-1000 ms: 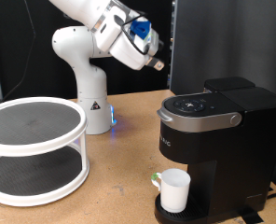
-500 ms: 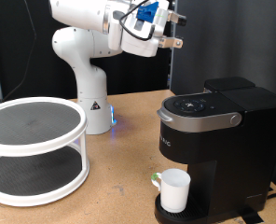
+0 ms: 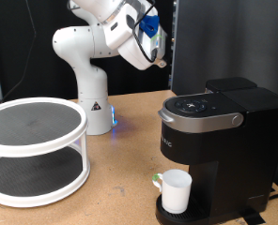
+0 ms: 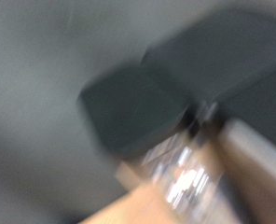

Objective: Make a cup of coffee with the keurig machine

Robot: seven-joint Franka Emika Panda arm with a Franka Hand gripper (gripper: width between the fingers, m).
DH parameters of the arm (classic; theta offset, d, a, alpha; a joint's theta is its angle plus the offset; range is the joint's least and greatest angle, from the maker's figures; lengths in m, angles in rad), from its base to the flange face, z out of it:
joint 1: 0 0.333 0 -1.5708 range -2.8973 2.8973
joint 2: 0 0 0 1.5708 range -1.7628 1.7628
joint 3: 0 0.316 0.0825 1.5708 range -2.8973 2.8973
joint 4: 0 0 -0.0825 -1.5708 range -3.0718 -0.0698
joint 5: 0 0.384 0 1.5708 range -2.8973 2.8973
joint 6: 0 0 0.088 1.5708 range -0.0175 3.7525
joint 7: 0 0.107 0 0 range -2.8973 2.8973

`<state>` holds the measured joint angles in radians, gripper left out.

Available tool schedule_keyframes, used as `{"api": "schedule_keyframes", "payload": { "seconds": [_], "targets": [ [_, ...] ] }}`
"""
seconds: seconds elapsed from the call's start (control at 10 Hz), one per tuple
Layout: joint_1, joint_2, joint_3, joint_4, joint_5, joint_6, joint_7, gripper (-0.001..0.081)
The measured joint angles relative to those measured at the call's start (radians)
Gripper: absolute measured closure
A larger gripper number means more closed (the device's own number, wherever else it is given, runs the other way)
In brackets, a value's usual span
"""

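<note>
A wooden table (image 3: 120, 178) carries the keurig machine (image 3: 219, 150), a white two-tier round stand (image 3: 36, 150) and, apparently, the robot base (image 3: 92, 112).

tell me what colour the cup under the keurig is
White cup, seen best in the exterior view.

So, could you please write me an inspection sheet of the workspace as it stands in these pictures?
Surface: brown wooden table, bare in the middle.
Job's things: white cup with a small green patch on its handle, upright on the drip tray under the black keurig machine, whose lid is shut.
Clutter: white two-tier round rack at the exterior view's left.
Pincer: pincer raised high above the table, above the machine and to its left in the exterior view; nothing visibly held.
Cables: blue part and wiring on the wrist.
Surroundings: dark panel behind; wrist view too blurred to read.
</note>
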<state>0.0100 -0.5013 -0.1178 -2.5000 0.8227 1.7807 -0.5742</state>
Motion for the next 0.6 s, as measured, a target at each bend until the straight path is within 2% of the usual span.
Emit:
{"api": "schedule_keyframes", "payload": {
  "seconds": [0.1,0.2,0.5,0.6],
  "targets": [
    [-0.004,0.022,0.0,0.035,-0.073,-0.056,0.034,0.0004],
    [-0.004,0.025,0.0,0.032,-0.064,-0.047,0.031,0.0004],
    [-0.005,0.06,0.035,0.078,-0.372,-0.225,0.091,0.0004],
    [-0.004,0.076,0.047,0.094,-0.425,-0.262,0.108,0.0004]
  ]
}}
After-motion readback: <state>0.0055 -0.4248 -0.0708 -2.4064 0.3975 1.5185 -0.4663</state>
